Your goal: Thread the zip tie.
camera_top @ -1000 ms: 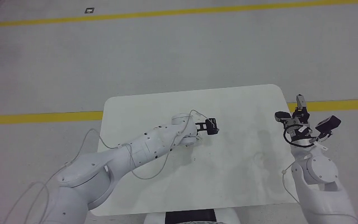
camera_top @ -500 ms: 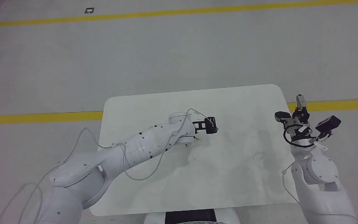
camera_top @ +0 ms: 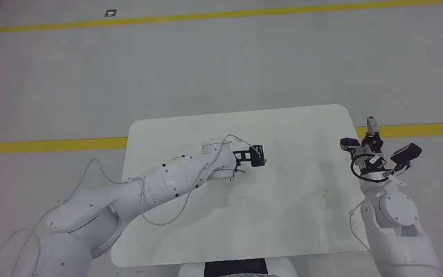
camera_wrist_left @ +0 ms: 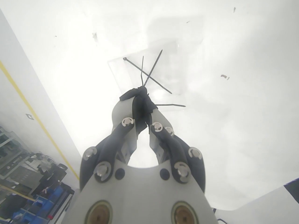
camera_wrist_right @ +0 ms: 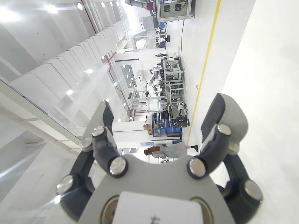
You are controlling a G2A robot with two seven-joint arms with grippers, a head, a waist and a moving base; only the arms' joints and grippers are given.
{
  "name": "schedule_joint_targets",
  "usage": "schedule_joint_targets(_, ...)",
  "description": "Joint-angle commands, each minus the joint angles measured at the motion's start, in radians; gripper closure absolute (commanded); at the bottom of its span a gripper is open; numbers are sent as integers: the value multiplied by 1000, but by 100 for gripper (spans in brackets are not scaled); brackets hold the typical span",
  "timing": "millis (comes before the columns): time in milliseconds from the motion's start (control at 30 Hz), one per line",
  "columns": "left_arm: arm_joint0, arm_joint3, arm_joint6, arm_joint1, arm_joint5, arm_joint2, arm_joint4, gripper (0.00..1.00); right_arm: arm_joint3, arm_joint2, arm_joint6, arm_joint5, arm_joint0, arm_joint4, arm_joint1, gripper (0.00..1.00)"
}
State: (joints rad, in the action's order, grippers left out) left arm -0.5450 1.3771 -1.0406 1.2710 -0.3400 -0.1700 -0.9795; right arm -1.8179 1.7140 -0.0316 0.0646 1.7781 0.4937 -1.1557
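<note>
**Steady the pinch, then bring in the second hand**

Starting at the left gripper point(camera_wrist_left: 142, 93): pinched shut, apparently on a black zip tie point(camera_wrist_left: 153, 68), with two thin strands fanning out just past the fingertips. Directly beyond those tips, a clear tray point(camera_wrist_left: 116, 71) with loose ties point(camera_wrist_left: 163, 87) lying in it, one crossing behind the held strands and another just beside the fingers.

Looks like the presenting step, with no threading yet done. Lift straight away from the tray to avoid snagging the loose ties. Hold firm and level, leaving the tail free and aimed at the partner arm.

Far to the right, off past the edge of the table point(camera_top: 311, 208): the right gripper point(camera_wrist_right: 162, 101), spread wide and holding nothing. Bring it in slowly, in line with the tail, and close only once aligned.
</note>
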Motion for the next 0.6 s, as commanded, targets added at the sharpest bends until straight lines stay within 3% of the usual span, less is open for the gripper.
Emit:
schedule_joint_targets(0,-1,14,1,-16,0,0,7,100,0,0,0,0,0,0,0,0)
schedule_joint_targets(200,-13,53,-7,-47,0,0,7,100,0,0,0,0,0,0,0,0)
schedule_joint_targets(567,-21,48,11,-47,4,-1,6,100,0,0,0,0,0,0,0,0)
